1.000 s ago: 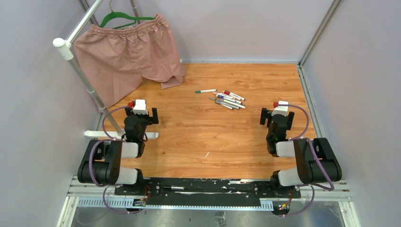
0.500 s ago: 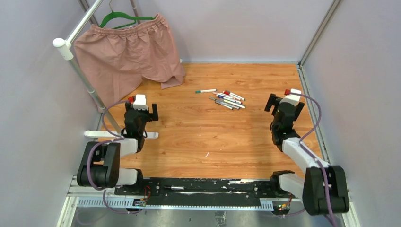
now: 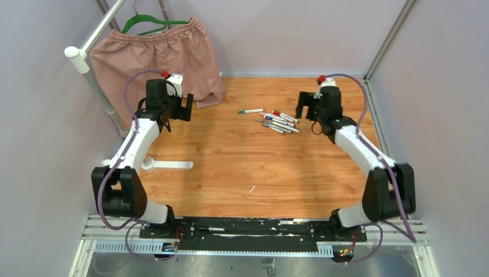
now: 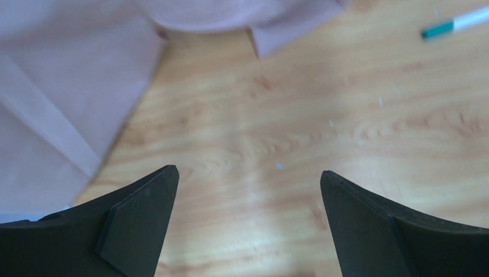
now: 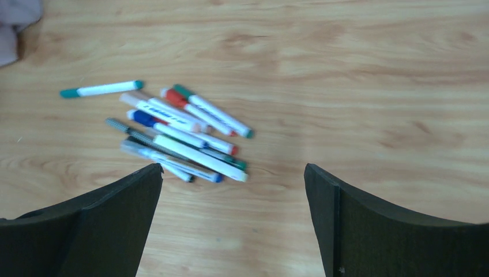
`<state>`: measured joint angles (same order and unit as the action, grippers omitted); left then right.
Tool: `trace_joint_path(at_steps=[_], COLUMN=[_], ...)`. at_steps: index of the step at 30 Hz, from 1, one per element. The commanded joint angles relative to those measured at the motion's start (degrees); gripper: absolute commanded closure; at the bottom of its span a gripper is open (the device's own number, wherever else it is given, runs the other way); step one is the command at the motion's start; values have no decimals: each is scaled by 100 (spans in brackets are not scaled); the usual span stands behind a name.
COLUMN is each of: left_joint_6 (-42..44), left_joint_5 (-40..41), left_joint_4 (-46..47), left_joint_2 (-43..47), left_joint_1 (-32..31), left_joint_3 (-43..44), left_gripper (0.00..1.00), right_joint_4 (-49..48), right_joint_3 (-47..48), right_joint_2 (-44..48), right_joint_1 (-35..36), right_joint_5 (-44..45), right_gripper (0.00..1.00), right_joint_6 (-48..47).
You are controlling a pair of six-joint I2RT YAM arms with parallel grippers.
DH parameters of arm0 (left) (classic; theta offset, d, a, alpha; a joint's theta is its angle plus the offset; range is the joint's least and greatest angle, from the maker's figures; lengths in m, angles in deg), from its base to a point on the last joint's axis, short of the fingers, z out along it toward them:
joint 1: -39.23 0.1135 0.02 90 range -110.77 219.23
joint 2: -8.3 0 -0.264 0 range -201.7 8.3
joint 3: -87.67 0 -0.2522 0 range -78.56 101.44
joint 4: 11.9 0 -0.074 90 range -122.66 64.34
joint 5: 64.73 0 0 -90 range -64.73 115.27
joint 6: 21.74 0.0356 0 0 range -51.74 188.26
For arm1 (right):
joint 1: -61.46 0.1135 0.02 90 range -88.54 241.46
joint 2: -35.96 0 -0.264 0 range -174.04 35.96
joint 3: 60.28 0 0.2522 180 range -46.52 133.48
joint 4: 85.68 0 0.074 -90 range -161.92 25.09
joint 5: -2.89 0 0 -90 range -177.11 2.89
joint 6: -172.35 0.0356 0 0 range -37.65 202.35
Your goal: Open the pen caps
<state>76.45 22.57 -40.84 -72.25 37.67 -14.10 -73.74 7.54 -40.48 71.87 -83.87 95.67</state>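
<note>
Both pincers are open and empty, hovering above the wood surface [image 3: 259, 167]. On the right pincer [image 5: 232, 167] the jaws are wide apart. The pens [image 5: 184, 135] lie in a loose crossed pile on the surface just ahead of it, biased toward its left finger. One lone green-ended pen [image 5: 102, 89] lies apart from the pile, further ahead and to the left. The pen caps [image 5: 168, 93] look still seated on the barrel ends: red, green and blue are visible, the rest are too small to call. On the left pincer [image 4: 248, 173] the jaws are equally wide, over bare wood well clear of the pile. Its only pen in view is the green-ended one, far ahead-right at the frame corner. Pink shorts [image 4: 57, 86] hang ahead-left of this pincer, with the hem meeting the surface. A white bar [image 3: 167, 165] lies flat well behind it, toward the arm base.
</note>
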Motion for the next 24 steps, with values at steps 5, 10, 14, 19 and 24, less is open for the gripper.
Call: trace_joint_path(at_steps=[5, 10, 14, 19, 24], left_joint_6=[301, 451, 532, 674, 754], left_joint_5=[-1227, -1421, -1641, -1838, -1851], left_joint_4=[-2099, -2130, -2146, -2141, -2159], left_joint_2=[48, 198, 316, 394, 474], left_joint_1=[34, 33, 33, 34, 33], left_joint_3=[212, 187, 150, 84, 59], left_gripper=[0, 0, 0, 0, 0], right_joint_4=[1380, 1646, 1648, 1828, 1914], right_joint_3=[2613, 3836, 4503, 5419, 6092], right_joint_2=[-2671, -3858, -4524, -5320, -5895], right_joint_1=[1066, 1206, 1270, 1434, 1523], right_joint_5=[-1465, -2080, -2682, -3023, -3075], right_gripper=[0, 0, 0, 0, 0], right_joint_6=[-1640, -2028, -2225, -2516, -2494])
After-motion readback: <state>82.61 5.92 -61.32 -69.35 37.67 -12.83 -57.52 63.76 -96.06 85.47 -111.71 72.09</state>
